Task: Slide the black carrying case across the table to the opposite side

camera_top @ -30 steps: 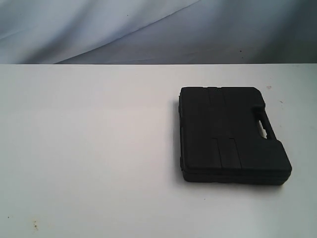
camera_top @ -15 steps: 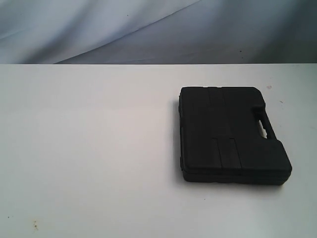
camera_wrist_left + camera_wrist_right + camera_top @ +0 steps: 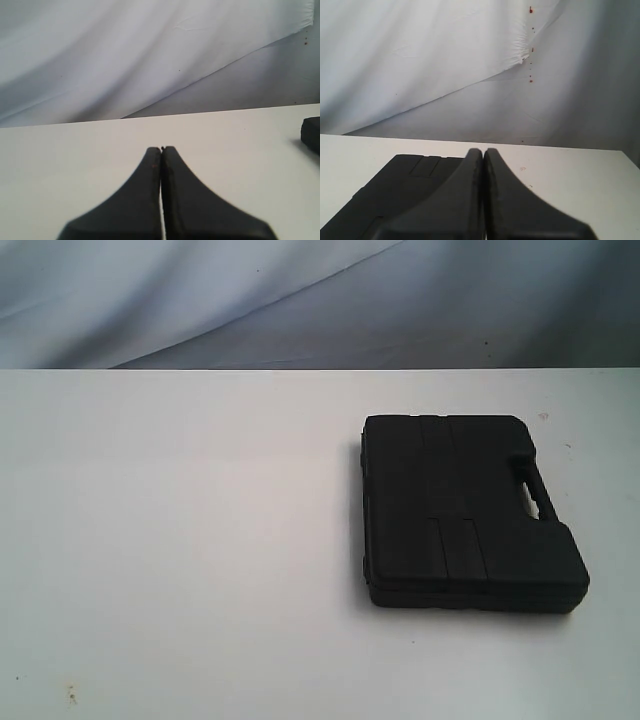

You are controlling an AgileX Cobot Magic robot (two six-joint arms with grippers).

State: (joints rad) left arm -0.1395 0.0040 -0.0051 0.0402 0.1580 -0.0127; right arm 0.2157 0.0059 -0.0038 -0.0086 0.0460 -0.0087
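The black carrying case lies flat on the right half of the white table, its handle cut-out facing the right edge. No arm shows in the exterior view. In the left wrist view my left gripper is shut with nothing in it, over bare table, and a corner of the case shows far off to one side. Seen from the right wrist, my right gripper is shut and empty, with the case beside and beyond its fingers; whether they touch it I cannot tell.
A pale blue-grey cloth backdrop hangs behind the table's far edge. Small dark specks mark the table near its front left. The backdrop carries red spots in the right wrist view.
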